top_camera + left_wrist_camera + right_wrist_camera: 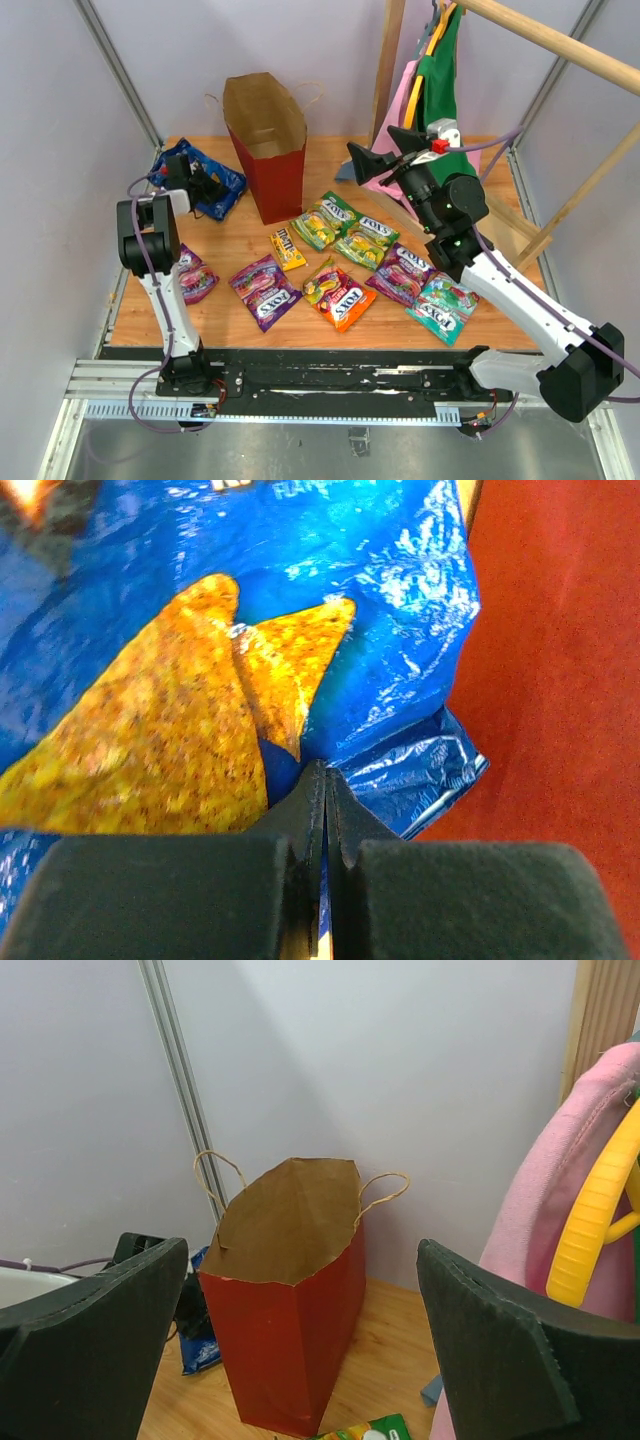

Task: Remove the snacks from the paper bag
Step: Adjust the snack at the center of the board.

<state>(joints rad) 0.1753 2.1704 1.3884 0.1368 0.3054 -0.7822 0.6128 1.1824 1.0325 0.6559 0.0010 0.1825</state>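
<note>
Pale grey walls [300,50] enclose a bench [300,332] of orange-brown wood with visible grain. A pale wooden frame [560,45] crosses the right rear corner, and a pink garment [405,100] and a green garment [440,70] hang from it.

The paper bag [272,170] stands upright at rear centre. It is dark red outside and matt brown kraft inside, its mouth gapes open, and it has thin twine handles.

The right pincer [378,150] hangs above the bench to the right of the bag. Its two black pads are spread wide, and it holds and touches nothing.

The left pincer [322,780] lies low at the rear left, its pads pressed together on the edge of a blue packet [228,188]. This packet is crinkled glossy film printed with orange chips. It rests on the bench just left of the bag.

The other snacks lie flat and loosely fanned in front of the bag:
- two green packets [325,222] nearest the bag
- two purple packets [266,290]
- an orange packet [340,295]
- a teal packet [443,307]
- a pink-purple packet [195,275] beside the left arm
- a small yellow packet [288,250]
</note>
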